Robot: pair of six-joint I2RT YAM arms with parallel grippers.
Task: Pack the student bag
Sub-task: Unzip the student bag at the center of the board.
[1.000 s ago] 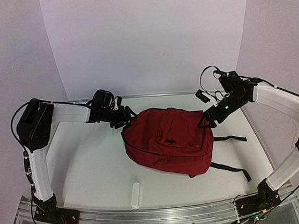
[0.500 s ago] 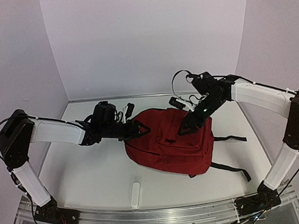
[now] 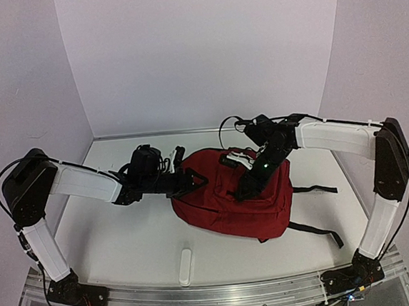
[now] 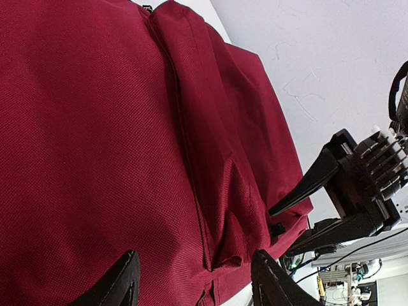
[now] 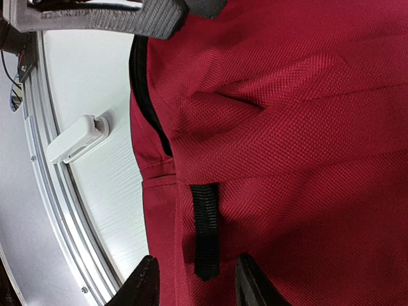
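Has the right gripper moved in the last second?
Yes. The right gripper has swung left, from the right edge of the red backpack to over its middle.

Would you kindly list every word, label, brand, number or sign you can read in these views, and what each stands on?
None can be read. The student bag carries no visible print, nor does the white object in front of it; the background clutter in the left wrist view is too small to read.

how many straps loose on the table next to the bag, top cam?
2, both right of the student bag: far strap runs out from its side; near strap trails toward the table's near edge. Others may be hidden underneath.
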